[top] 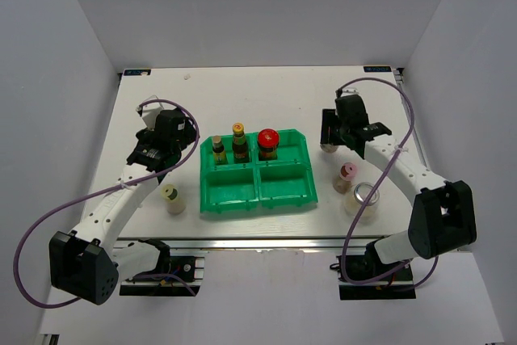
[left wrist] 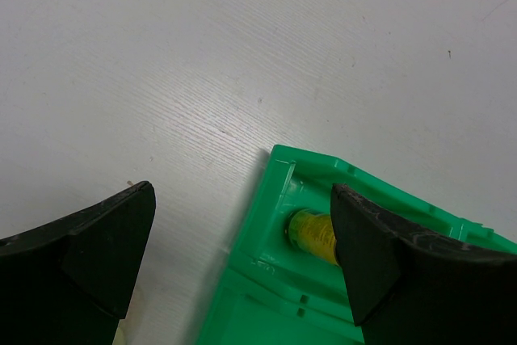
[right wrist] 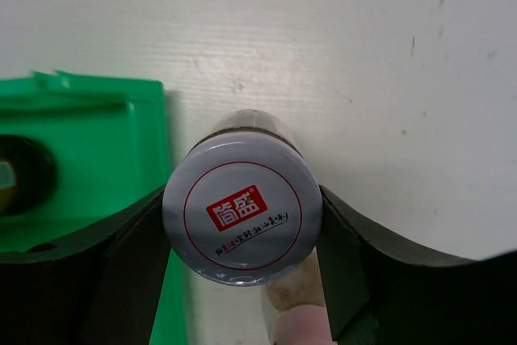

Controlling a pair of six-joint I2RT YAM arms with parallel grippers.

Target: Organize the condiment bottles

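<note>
A green tray (top: 284, 191) lies mid-table. Two slim dark yellow-capped bottles (top: 218, 149) (top: 239, 139) stand in its back-left compartment, and a red-lidded dark jar (top: 267, 143) stands in the back-right one. A cream yellow-capped bottle (top: 171, 197) stands on the table left of the tray. My right gripper (top: 333, 136) (right wrist: 241, 280) is shut on a silver-lidded jar (right wrist: 241, 218) just right of the tray; I cannot tell if it is lifted. My left gripper (top: 182, 129) (left wrist: 242, 236) is open and empty over the tray's back-left corner (left wrist: 275, 191), with one bottle's yellow label (left wrist: 311, 233) beside its right finger.
A pink-capped bottle (top: 347, 175) and another silver-lidded jar (top: 366, 199) stand on the table right of the tray. The pink cap also shows below the held jar in the right wrist view (right wrist: 299, 325). The tray's two front compartments hold nothing. White walls enclose the table.
</note>
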